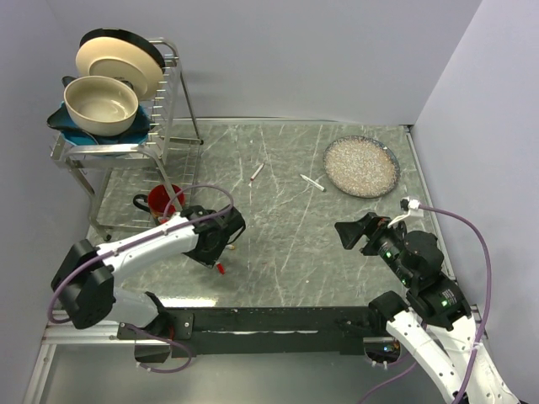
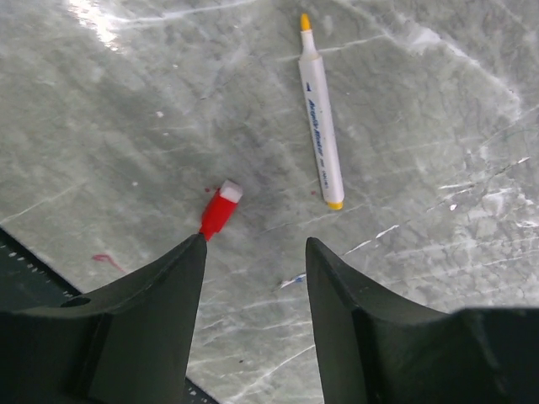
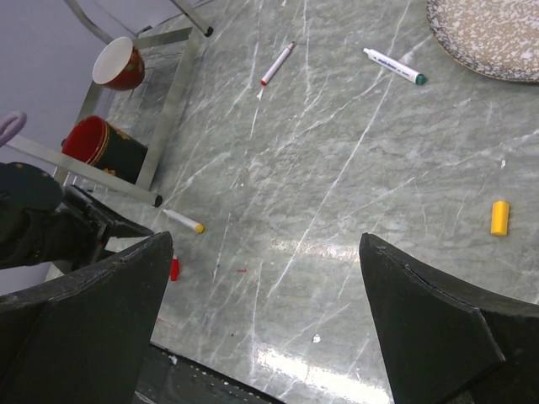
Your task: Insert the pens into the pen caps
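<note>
My left gripper (image 2: 255, 244) is open and empty, low over the table (image 1: 286, 244). A red cap (image 2: 221, 209) lies just past its left fingertip, and a white pen with a yellow tip (image 2: 321, 126) lies further ahead. In the top view the left gripper (image 1: 217, 252) hovers above the red cap (image 1: 221, 268). My right gripper (image 3: 265, 240) is wide open, empty and raised. Below it is a yellow cap (image 3: 500, 217); off to its back left are a red-tipped pen (image 3: 278, 63) and a pen with a dark green end (image 3: 394, 66). The two far pens also show from the top: the red-tipped pen (image 1: 257, 172) and the green-ended pen (image 1: 312, 183).
A speckled plate (image 1: 361, 166) lies at the back right. A metal dish rack (image 1: 173, 101) with plates and a bowl stands at the back left, a red mug (image 1: 164, 199) at its foot. The table's black front edge (image 1: 269, 320) runs between the arm bases.
</note>
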Available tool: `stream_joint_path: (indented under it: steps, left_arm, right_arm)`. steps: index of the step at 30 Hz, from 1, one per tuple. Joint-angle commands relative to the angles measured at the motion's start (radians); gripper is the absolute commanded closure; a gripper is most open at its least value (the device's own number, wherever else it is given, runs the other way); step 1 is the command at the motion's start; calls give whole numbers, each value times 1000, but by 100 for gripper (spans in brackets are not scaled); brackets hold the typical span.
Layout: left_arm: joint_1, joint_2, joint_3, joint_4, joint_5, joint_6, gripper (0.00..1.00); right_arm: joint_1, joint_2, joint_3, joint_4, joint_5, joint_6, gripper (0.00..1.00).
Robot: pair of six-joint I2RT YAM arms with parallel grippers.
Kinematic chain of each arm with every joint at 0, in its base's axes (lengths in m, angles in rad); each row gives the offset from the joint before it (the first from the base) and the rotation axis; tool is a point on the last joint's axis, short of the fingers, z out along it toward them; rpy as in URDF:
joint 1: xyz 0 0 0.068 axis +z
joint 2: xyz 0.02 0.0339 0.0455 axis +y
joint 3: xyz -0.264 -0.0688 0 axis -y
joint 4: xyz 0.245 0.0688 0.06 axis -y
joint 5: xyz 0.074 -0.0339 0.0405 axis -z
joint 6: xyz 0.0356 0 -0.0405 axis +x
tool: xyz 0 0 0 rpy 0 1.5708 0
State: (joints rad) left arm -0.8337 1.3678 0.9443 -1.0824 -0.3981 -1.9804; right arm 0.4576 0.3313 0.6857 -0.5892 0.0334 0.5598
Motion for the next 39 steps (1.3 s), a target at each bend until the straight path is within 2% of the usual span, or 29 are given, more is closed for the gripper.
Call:
stream_joint_path:
  steps: [1, 23, 33, 37, 39]
  left_arm:
    - [-7, 31, 17, 56, -27, -373, 43]
    - [-25, 338, 194, 59, -65, -324, 41]
    - [-24, 387, 192, 7, -119, -402, 44]
    - [-16, 404, 191, 52, -140, -365, 45]
    - [-12, 442, 232, 15, -142, -356, 45]
  right_arm:
    - [-4, -14, 0, 15, 3, -5, 0]
    - [-5, -38, -2, 20, -26, -18, 0]
    - [-5, -41, 0, 17, -26, -17, 0]
    - [-5, -43, -2, 19, -27, -15, 0]
    - [-4, -41, 0, 17, -26, -17, 0]
